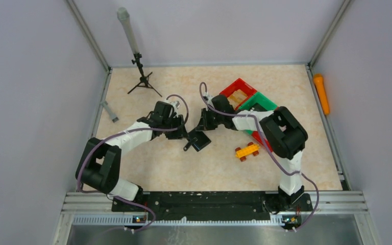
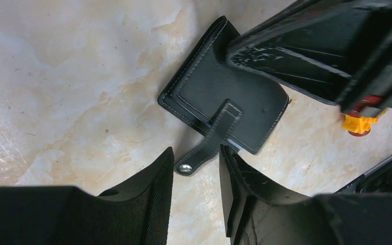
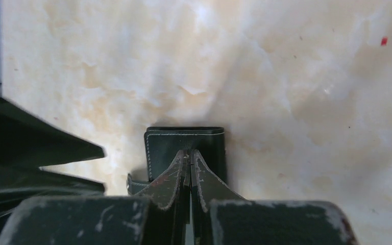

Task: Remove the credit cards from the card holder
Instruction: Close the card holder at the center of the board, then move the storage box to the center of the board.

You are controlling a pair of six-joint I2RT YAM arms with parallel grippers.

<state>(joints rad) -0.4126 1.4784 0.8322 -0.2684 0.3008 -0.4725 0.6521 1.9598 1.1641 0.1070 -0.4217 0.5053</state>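
The black card holder (image 1: pixel 200 141) lies flat on the marbled table, closed, its stitched face up (image 2: pixel 219 94). Its short strap with the silver snap (image 2: pixel 185 168) points toward my left gripper (image 2: pixel 196 168), which is open; the snap end lies just between the fingertips, near the left finger. My right gripper (image 3: pixel 190 155) is shut with nothing in it, and its tips rest on the holder's top face (image 3: pixel 184 138). In the left wrist view the right gripper's fingers (image 2: pixel 296 56) cover the holder's far corner. The credit cards are hidden.
A yellow-orange toy brick car (image 1: pixel 247 151) sits right of the holder. Red and green frames (image 1: pixel 245 97) lie behind the right arm. A small tripod (image 1: pixel 143 79) stands at the back left, and an orange object (image 1: pixel 321 94) lies along the right wall.
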